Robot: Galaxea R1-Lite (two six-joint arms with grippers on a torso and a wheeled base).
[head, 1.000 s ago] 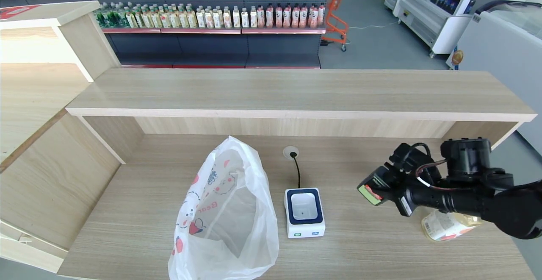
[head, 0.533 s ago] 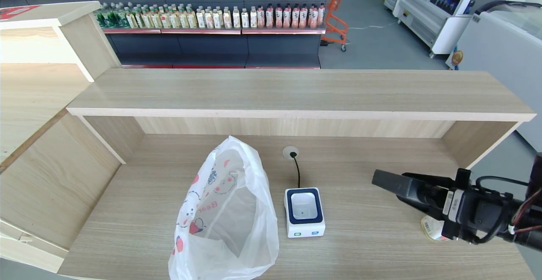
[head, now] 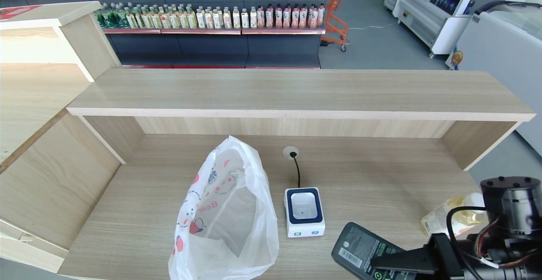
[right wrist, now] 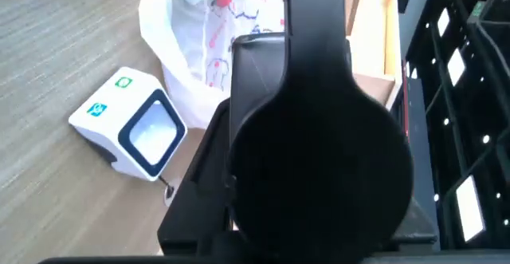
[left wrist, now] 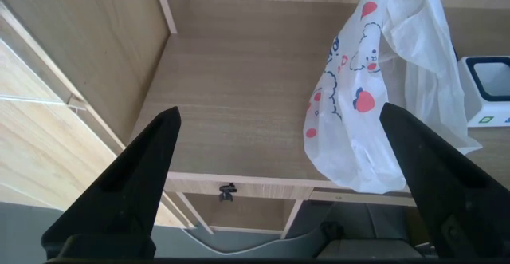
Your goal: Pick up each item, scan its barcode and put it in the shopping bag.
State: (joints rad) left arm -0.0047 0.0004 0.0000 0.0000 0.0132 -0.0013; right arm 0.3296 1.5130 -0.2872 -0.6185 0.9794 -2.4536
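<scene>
Counter [head: 381, 178]: shopping bag [head: 224, 212] at front edge, left of centre | scanner [head: 304, 212] just right of bag, cable [head: 297, 172] running back to grommet [head: 290, 152] | bottle [head: 449, 218] lying near right edge | packet [head: 360, 250] over front edge, between scanner and bottle

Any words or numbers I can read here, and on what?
Shopping bag: red lettering, reversed through the plastic, not clearly readable.
Dark packet: barcode and fine print, too small.
Bottle label: barcode, digits blurred.
Scanner: green and blue icons, no readable text.
Shelf bottles: labels too small.
</scene>
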